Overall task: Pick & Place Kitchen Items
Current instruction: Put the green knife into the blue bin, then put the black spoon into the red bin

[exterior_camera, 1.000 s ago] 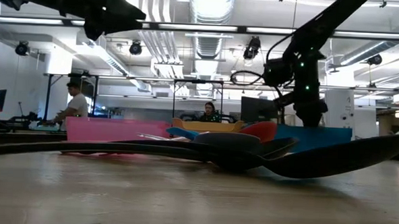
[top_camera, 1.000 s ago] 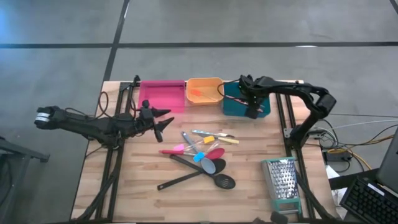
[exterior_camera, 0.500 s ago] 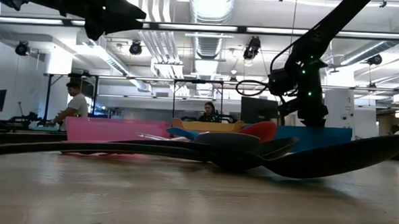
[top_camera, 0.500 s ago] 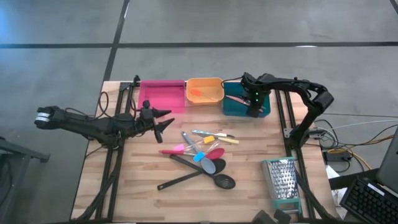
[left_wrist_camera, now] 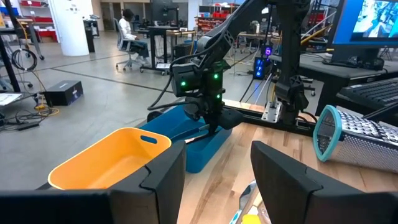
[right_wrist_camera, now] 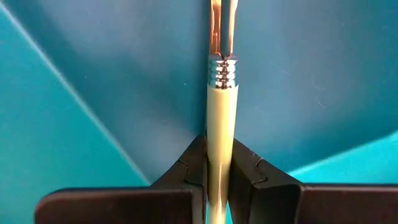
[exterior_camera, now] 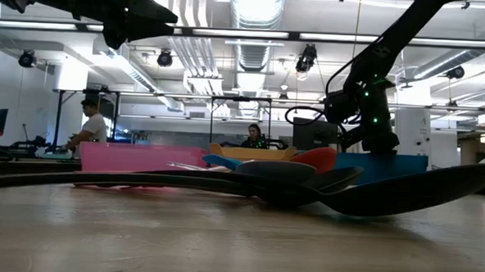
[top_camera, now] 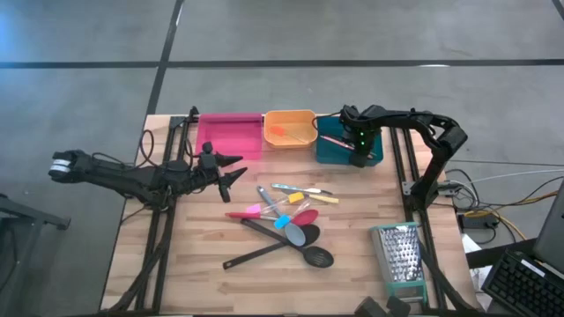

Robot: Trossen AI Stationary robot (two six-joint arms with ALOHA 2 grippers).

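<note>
Compared with one second ago, the right arm has folded its elbow back and has brought the right gripper (top_camera: 359, 151) lower into the teal bin (top_camera: 335, 150); the left arm and all things on the table have not changed place.

From left to right: the wooden table (top_camera: 203, 264) carries three bins in a row at the far edge, a pink bin (top_camera: 231, 136), an orange bin (top_camera: 300, 123) and the teal one. The metal grater (top_camera: 401, 255) lies near the right front corner. In the middle lies the pile of utensils (top_camera: 282, 224), among them a black slotted spoon (top_camera: 300, 253) and a red spatula (top_camera: 300, 217). One orange piece (top_camera: 280, 132) already lies in the orange bin.

The right gripper is clamped on a slim cream-handled utensil (right_wrist_camera: 219, 130) with a metal collar, and it holds it inside the teal bin, close over the bottom. The left gripper (top_camera: 231, 167) waits with fingers apart, near the pink bin, holding nothing.

I judge that the step in hand is the placing of this utensil. The next move calls for opening the right fingers, so the utensil falls in the bin, and then lifting straight up clear of the wall before going back to the pile.
</note>
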